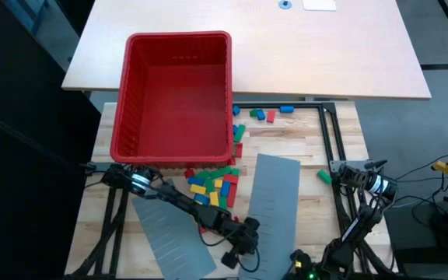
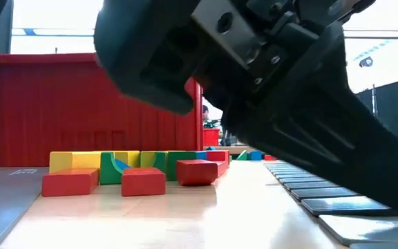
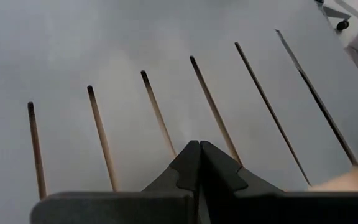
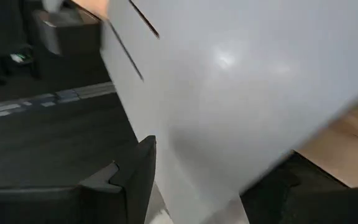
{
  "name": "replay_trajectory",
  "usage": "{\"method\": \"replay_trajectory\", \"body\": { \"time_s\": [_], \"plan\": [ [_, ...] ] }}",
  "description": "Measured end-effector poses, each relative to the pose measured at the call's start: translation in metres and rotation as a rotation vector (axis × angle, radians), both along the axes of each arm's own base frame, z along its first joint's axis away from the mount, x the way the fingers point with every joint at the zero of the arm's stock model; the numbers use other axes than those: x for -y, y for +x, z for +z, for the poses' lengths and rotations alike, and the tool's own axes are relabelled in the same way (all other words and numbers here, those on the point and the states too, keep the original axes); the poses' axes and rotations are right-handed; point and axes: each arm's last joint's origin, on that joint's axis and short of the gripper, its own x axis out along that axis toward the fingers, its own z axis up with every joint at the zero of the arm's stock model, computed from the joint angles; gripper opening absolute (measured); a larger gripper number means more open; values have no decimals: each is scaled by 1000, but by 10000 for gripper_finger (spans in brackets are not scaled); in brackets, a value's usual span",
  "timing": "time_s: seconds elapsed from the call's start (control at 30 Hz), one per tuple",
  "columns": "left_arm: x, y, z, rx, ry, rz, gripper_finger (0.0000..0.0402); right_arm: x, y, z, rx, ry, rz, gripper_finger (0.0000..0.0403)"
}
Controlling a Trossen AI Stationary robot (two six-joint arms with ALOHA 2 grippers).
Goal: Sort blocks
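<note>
The blocks are small red, green, blue and yellow bricks. A heap of them (image 1: 216,185) lies just in front of the red bin (image 1: 176,93) and shows in a row in the low view (image 2: 137,173). A few more (image 1: 263,115) lie at the far right, and one green block (image 1: 323,176) lies alone. My left gripper (image 3: 199,148) is shut, its tips at a grey slotted panel (image 1: 274,206). My right gripper (image 4: 197,186) is at that panel's near end (image 1: 264,260). It is open, with a finger on either side of the panel. My left gripper has its shut fingertips (image 3: 194,155) against the grey panel's top face (image 3: 185,118), between two slots, coming down at a slant from the table's left. The panel lies on the table. My right gripper has the panel's near end (image 4: 197,205) between its fingers; I cannot tell whether they touch it.
A second grey slotted panel (image 1: 169,233) lies at the near left, under my left arm (image 1: 185,204). A black frame (image 1: 329,132) runs along the table's far and right sides. Bare wood (image 1: 286,144) shows between the bin and the frame.
</note>
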Motion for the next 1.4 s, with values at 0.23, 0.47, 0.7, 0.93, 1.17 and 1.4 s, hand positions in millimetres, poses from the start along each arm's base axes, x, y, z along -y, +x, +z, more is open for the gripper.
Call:
{"method": "replay_trajectory", "body": {
  "time_s": [0.23, 0.47, 0.7, 0.93, 1.17, 1.4],
  "plan": [
    [0, 3, 6, 11, 5, 6, 0, 5, 14, 4, 81, -17, -59, 176],
    [1, 4, 8, 13, -4, 7, 0, 8, 25, 9, 117, -47, 0, 77],
    [1, 3, 8, 4, -6, 2, 0, 6, 27, 12, 116, -42, 23, 11],
    [1, 1, 20, 15, -13, 4, 2, 5, 26, 28, 103, -80, 85, 3],
    [-4, -3, 52, 72, 37, 22, 32, 14, 19, 64, 37, -200, 157, 1],
    [-10, -12, 92, 128, 69, 54, 82, 25, 11, 99, -12, -276, 187, 0]
  ]
}}
